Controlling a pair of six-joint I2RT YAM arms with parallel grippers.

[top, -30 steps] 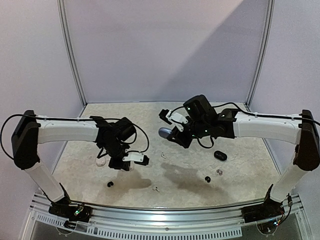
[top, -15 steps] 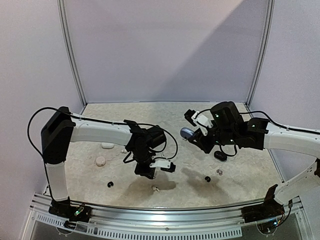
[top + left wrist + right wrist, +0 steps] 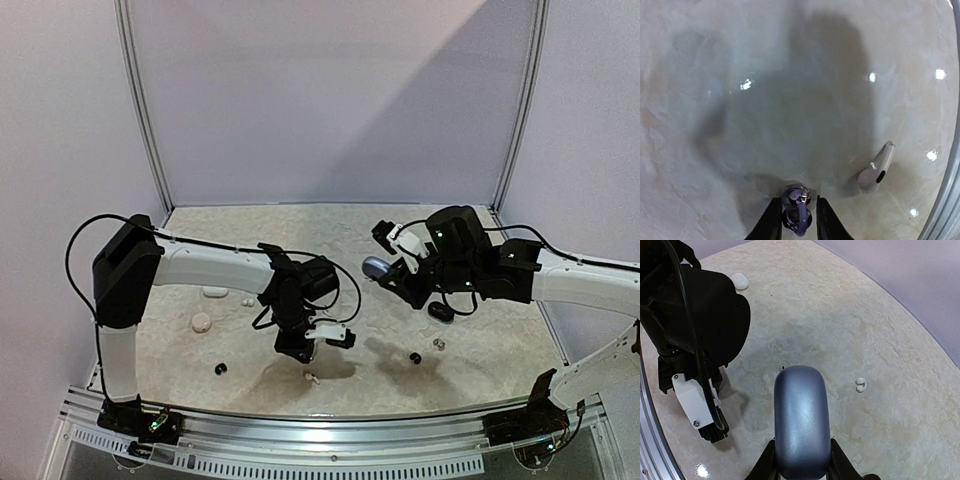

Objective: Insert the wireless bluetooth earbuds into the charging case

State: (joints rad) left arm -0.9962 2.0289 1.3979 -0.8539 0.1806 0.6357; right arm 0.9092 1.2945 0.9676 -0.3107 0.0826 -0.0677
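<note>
Earbud (image 3: 796,216) | dark purplish, glossy | within left claw (image 3: 797,201), perhaps gripped

Case (image 3: 801,420) satin metallic; tbl (image 3: 850,315) glossy, stone-look.

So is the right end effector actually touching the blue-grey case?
Touching. The right wrist view shows the blue-grey case pinched in the right end effector, a finger pressed against each side.

Lab booth with plain walls (image 3: 330,100)
</note>
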